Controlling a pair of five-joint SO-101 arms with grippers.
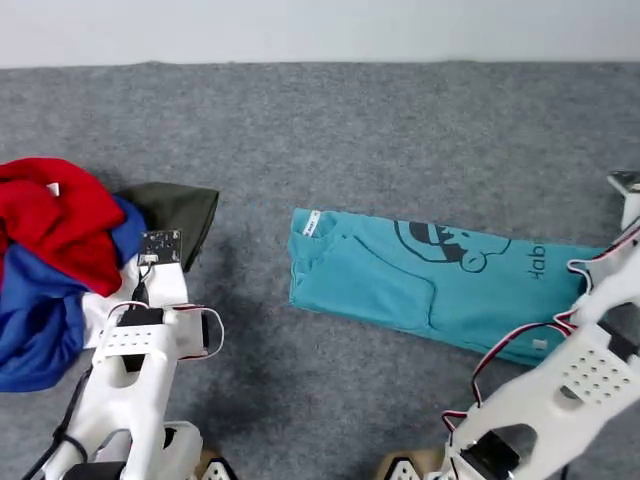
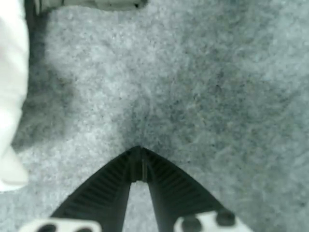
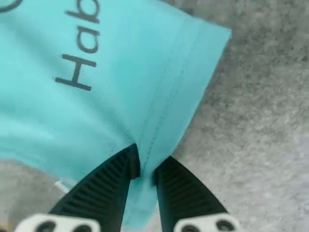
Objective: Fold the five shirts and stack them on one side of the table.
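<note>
Hem of the teal shirt (image 3: 96, 72) is clamped in the right hand (image 3: 145, 166); the shirt lies flat toward the right of the desk (image 1: 300, 130). The left hand (image 2: 138, 169), fingers pressed together, sits over the desk beside a heap of shirts (image 1: 50, 220), red, blue, white and dark.

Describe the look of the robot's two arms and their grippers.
Both the left arm and right arm are white plastic shells; red, white and black cables loop along them. The left gripper and right gripper have black, ribbed, wedge-shaped fingers on white screwed bases.
</note>
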